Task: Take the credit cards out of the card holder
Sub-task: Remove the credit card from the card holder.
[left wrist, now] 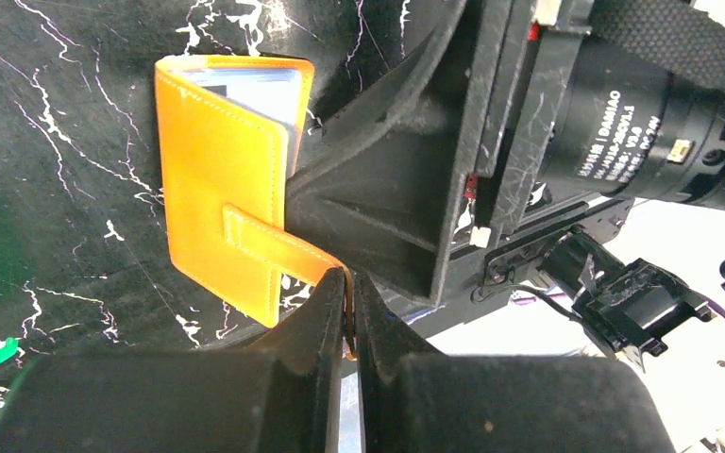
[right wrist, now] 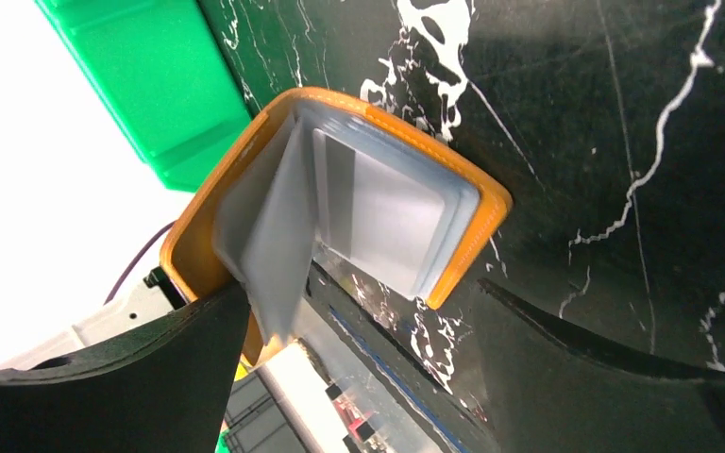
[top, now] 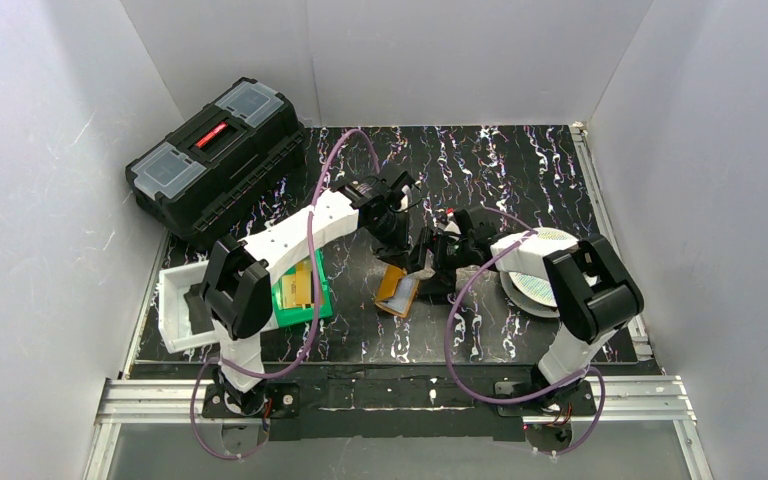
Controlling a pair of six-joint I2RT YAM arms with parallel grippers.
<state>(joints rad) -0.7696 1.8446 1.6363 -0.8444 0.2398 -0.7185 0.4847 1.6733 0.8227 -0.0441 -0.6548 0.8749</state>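
My left tool [left wrist: 347, 294] pinches the strap [left wrist: 274, 247] of the card holder [left wrist: 222, 179], partly open above the surface [right wrist: 576, 142], while my right tool [right wrist: 363, 288] gapes wide over its clear pockets [right wrist: 387, 217]; next, I judge, it must nip a card's edge.
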